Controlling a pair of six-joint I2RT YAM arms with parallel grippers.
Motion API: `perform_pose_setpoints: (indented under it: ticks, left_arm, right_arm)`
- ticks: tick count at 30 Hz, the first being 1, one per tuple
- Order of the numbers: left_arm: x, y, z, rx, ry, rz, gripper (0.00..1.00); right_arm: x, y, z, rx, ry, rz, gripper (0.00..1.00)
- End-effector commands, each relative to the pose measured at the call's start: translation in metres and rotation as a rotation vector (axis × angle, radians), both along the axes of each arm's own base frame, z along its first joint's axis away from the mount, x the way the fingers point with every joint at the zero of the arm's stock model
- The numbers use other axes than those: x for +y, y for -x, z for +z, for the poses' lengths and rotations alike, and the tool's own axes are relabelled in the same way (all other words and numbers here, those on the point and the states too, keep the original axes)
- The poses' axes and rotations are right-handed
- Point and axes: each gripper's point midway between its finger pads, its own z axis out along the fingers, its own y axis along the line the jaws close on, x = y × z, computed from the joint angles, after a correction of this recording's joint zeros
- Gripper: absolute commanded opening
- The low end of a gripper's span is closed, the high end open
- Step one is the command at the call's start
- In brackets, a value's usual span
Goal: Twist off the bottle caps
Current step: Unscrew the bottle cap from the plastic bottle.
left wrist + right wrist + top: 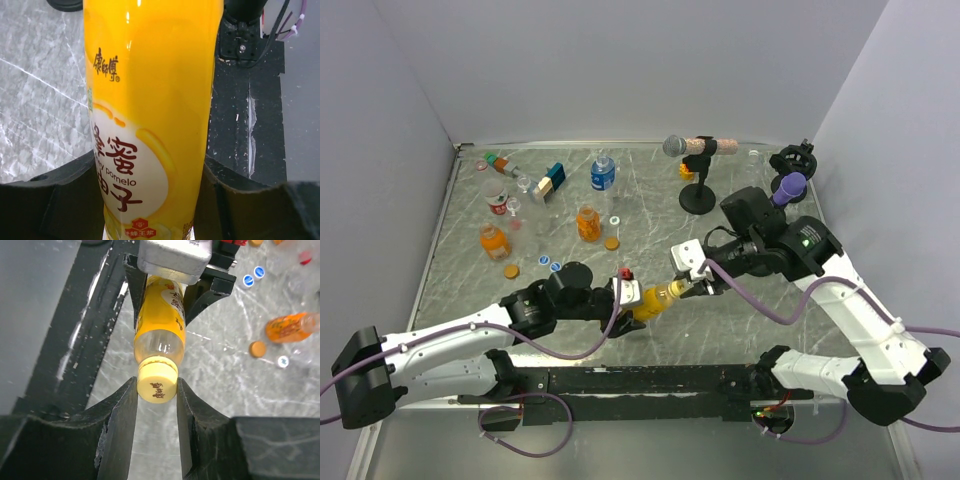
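Black fingers (120,420) of the right gripper (156,390) pinch the yellow cap (156,383), low centre of the right wrist view. Above it the yellow bottle (161,315) runs up-frame into the left gripper (155,200), clamped round its body. At right, an orange bottle (291,326) and a loose orange cap (257,348) sit on the table (225,375).

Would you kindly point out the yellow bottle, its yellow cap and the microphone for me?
yellow bottle (150,110): left wrist view, middle of its printed body.
yellow cap (157,385): right wrist view, its top face.
microphone (692,146): top external view, its tan handle.
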Motion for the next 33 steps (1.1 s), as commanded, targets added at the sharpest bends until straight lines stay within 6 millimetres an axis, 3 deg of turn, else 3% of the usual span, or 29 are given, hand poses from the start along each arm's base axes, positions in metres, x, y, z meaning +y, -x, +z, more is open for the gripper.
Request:
perform_pose_setpoints:
  ticks: [1,8,15,23,26,27,33]
  left_arm:
    - [-0.002,-0.009,0.030,-0.057,0.108,0.019,0.26]
    - [-0.002,-0.009,0.028,-0.049,0.110,0.017,0.26]
    - [-0.002,-0.012,0.029,-0.047,0.116,0.038,0.26]
    - [-0.001,-0.017,0.027,-0.034,0.115,0.077,0.26]
    - [-0.001,-0.023,0.028,-0.033,0.111,0.112,0.26]
    - [-0.001,-0.025,0.029,-0.033,0.110,0.123,0.26]
    - [-0.006,-0.035,0.034,-0.031,0.103,0.158,0.25]
  right_arm:
    - [0.007,-0.005,0.012,-0.093,-0.029,0.083,0.11]
    - [0.008,0.001,0.018,-0.079,-0.083,0.044,0.19]
    - [0.013,0.004,0.012,0.094,-0.084,-0.063,0.67]
    - [0.009,0.008,0.058,0.361,-0.210,-0.272,0.99]
    - [0.006,-0.010,0.053,0.545,-0.243,-0.503,0.99]
    - [0.003,-0.022,0.042,0.577,-0.228,-0.625,0.99]
    - [-0.007,-0.029,0.007,0.758,-0.135,-0.796,0.96]
